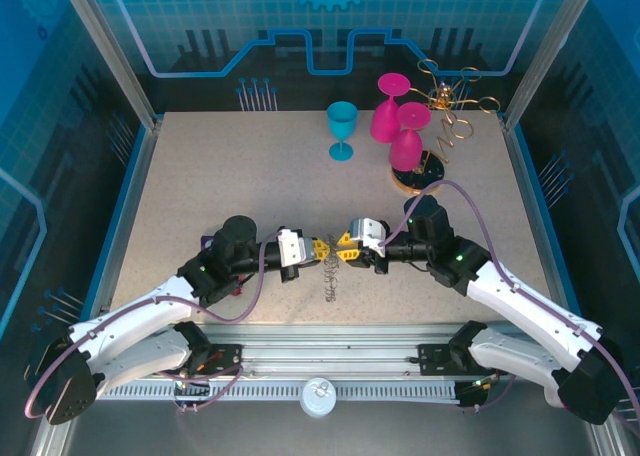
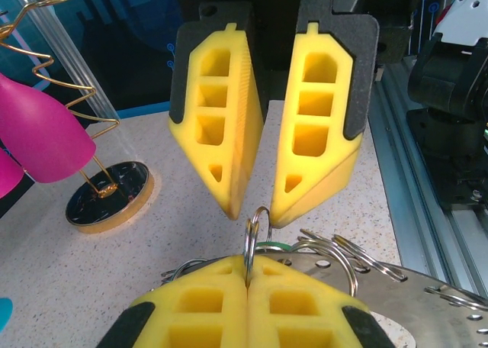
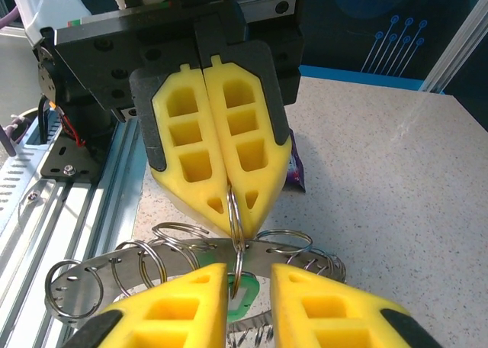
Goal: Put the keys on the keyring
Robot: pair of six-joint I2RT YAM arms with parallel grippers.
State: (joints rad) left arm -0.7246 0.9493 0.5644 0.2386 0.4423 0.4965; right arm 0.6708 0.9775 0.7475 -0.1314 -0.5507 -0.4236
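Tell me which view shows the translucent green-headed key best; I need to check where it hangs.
Right wrist view: the translucent green-headed key sits close up, beside a silvery wire loop. The left wrist view catches a green sliver of it; from the top it is too small to tell.

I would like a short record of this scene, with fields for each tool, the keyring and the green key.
left tool: shut on a wire loop standing up at the rim of the keyring
right tool: open, facing the left tool, jaws on either side of the same loop
keyring: flat grey ring under both tools, wire loops round its rim
green key: head below the right tool's fingers, seen through the gap, beside the loop; not gripped
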